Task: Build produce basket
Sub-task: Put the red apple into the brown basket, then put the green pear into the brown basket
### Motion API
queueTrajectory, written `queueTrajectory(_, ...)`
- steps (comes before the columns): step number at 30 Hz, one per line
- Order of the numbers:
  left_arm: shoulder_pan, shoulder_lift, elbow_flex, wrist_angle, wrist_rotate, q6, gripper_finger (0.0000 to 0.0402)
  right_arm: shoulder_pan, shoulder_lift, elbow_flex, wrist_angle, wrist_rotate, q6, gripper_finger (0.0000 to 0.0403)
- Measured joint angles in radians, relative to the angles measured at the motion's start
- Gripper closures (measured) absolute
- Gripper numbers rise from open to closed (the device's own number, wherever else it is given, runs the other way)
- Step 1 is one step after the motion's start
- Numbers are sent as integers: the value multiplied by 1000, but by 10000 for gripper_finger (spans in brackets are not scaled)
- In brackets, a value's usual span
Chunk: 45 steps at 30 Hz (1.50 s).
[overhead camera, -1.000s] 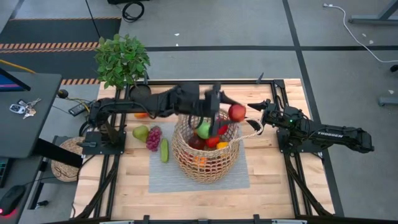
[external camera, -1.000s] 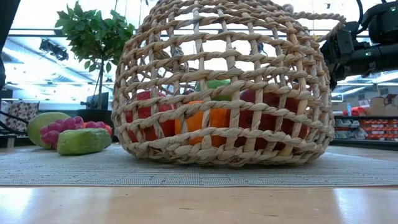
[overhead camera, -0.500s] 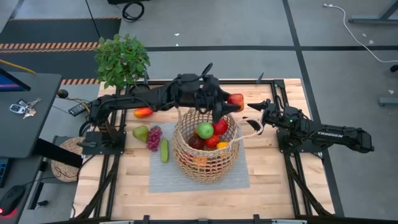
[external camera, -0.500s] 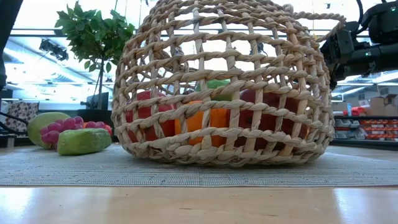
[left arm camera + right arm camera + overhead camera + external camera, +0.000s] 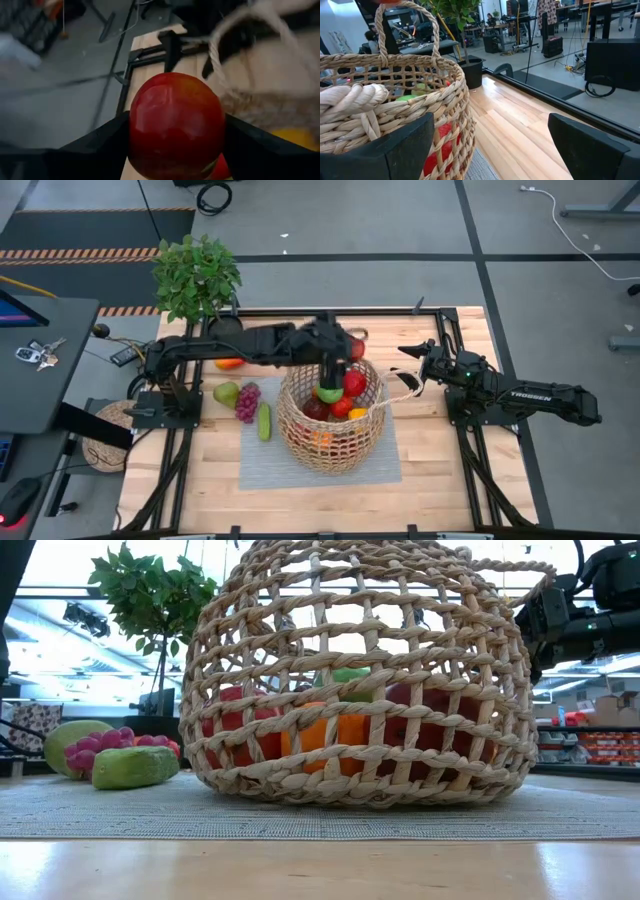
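Note:
The tan wicker basket (image 5: 290, 430) stands on a grey mat (image 5: 388, 462) and holds a green apple (image 5: 328, 392), red fruit, a lemon (image 5: 357, 413) and oranges (image 5: 340, 730). My left gripper (image 5: 350, 352) is over the basket's far rim, holding a red apple (image 5: 175, 125). My right gripper (image 5: 408, 380) is open at the basket's right loop handle (image 5: 350, 97). A pear (image 5: 226, 393), grapes (image 5: 247, 400), a cucumber (image 5: 264, 421) and a red-orange pepper (image 5: 229, 363) lie on the table left of the basket. My left gripper pinches the red apple by its two opposite sides (image 5: 137, 130) between its two fingers (image 5: 100, 147). The fingers come from the table's left, slanting down. The apple is lifted clear, above the basket's far rim. My right gripper has the basket's rope handle (image 5: 350, 97) lying by one finger (image 5: 395, 145); whether it touches or hooks the handle cannot be told.
A leafy potted plant (image 5: 197, 275) stands at the table's far left corner. Bare wood (image 5: 450, 470) lies to the right of the mat and toward the table's near edge. Black frame rails (image 5: 470, 470) run along the table's sides.
My left gripper has carried the red apple from right of the basket's far rim toward the table's far edge, then toward the left, and has turned at the wrist. The apple stays lifted in the fingers. The basket and my right arm have kept still.

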Motion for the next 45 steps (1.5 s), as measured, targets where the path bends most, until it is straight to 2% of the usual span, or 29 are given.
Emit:
queueTrajectory(9, -87, 109, 0, -79, -13, 474, 127, 0, 1, 0, 18, -1, 0, 9)
queueTrajectory(13, -97, 170, -1, -134, -69, 552, 127, 0, 1, 0, 23, -2, 0, 9)
queueTrajectory(21, -97, 230, -1, -151, -162, 521, 114, 0, 1, 0, 23, -3, 0, 9)
queueTrajectory(30, -104, 230, -1, -99, -201, 403, 10, 0, 1, 0, 23, 0, 0, 9)
queueTrajectory(36, -135, 206, -1, -50, -354, 398, 16, 0, 1, 0, 23, 0, 0, 9)
queueTrajectory(45, -156, 45, -1, -36, -535, 314, 17, 0, 1, 0, 23, 0, 0, 9)
